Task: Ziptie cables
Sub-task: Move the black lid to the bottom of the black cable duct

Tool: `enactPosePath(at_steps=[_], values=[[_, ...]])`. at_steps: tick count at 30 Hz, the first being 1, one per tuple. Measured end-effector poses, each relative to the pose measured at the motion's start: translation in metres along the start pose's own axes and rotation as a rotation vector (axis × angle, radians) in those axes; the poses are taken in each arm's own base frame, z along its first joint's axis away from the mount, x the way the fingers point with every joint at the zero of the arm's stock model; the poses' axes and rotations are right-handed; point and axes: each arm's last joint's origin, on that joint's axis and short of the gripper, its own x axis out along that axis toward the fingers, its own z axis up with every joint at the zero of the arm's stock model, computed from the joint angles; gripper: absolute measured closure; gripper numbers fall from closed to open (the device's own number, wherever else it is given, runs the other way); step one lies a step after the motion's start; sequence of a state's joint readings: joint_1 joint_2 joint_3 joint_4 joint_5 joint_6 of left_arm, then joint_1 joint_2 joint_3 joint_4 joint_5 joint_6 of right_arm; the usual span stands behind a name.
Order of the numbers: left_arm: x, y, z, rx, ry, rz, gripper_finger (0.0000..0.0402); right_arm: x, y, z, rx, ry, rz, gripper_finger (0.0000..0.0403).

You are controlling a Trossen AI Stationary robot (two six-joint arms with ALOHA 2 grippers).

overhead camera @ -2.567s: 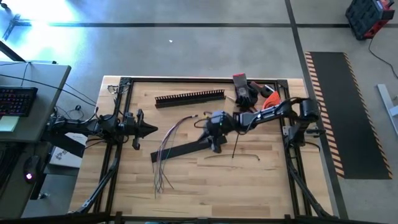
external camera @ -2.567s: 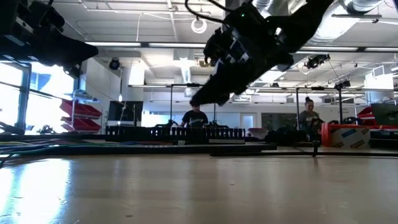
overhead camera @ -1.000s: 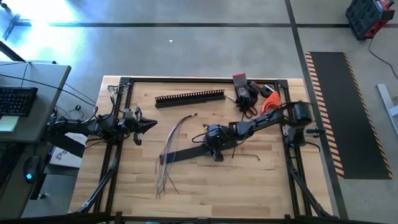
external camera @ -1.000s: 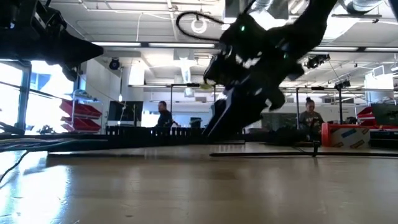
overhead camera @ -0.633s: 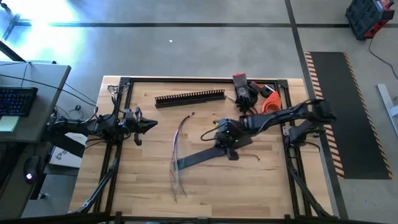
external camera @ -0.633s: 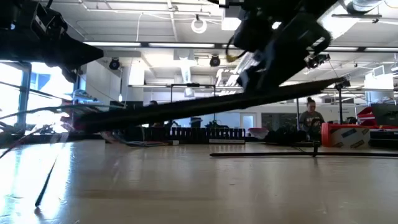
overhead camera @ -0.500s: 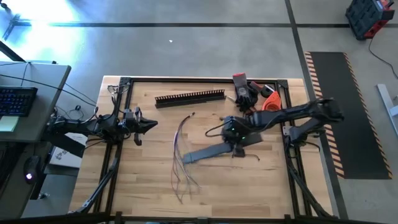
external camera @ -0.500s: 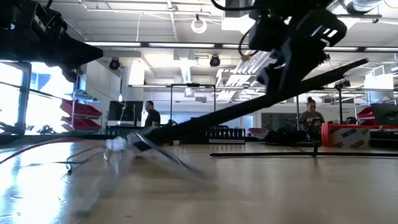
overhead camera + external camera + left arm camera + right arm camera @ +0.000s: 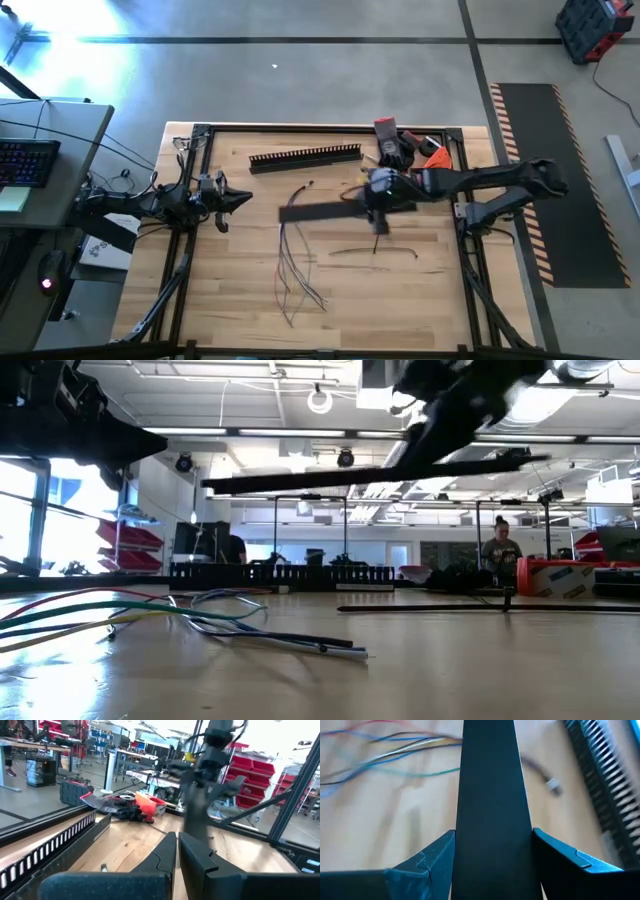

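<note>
Wooden table (image 9: 220, 290) in a black frame stands on a grey floor, and behind it the low view shows a large workshop with ceiling lamps and red bins; two people are far back in that room. On the table the cables (image 9: 296, 268) lie loose near the middle, a little toward the front edge; they spread out as thin wires of several colours, and nothing is holding them; in the low view they rest flat on the wood (image 9: 200, 618). Above them, off the table, the flat black strip (image 9: 325, 211) hangs level; the right gripper (image 9: 380, 200) has its fingers clamped near the middle of it, and the right wrist view shows the strip (image 9: 491, 805) running out between the two fingers. Near the back edge lies the black slotted duct (image 9: 305, 156); near the back right corner lie some tools with red and orange parts (image 9: 408, 150). A thin dark zip tie (image 9: 372, 252) lies on the wood between the middle and the right edge. The left gripper (image 9: 243, 201) waits over the left edge, fingers together and holding nothing.
</note>
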State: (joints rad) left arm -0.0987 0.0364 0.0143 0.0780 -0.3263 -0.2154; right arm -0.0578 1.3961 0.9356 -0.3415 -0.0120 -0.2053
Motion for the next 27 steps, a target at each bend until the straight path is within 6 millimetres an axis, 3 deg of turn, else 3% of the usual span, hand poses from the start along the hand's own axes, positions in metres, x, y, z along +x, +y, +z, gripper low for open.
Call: enactPosePath(at_steps=[7,15,23,27], values=[[-0.002,-0.007,0.015,-0.023,-0.132,-0.163,0.0396,0.079,-0.053,0.004,-0.06,-0.087,-0.034,0.0193],[-0.001,-0.007,0.014,-0.003,-0.117,-0.167,0.0396,0.152,-0.103,0.016,-0.069,0.028,-0.028,0.0193],[-0.001,-0.007,0.012,0.004,-0.1,-0.164,0.0396,0.18,-0.139,0.022,-0.027,0.05,-0.07,0.0193],[-0.001,-0.006,0.009,0.015,-0.076,-0.159,0.0396,0.181,-0.139,0.023,-0.014,0.043,0.0,0.0182]])
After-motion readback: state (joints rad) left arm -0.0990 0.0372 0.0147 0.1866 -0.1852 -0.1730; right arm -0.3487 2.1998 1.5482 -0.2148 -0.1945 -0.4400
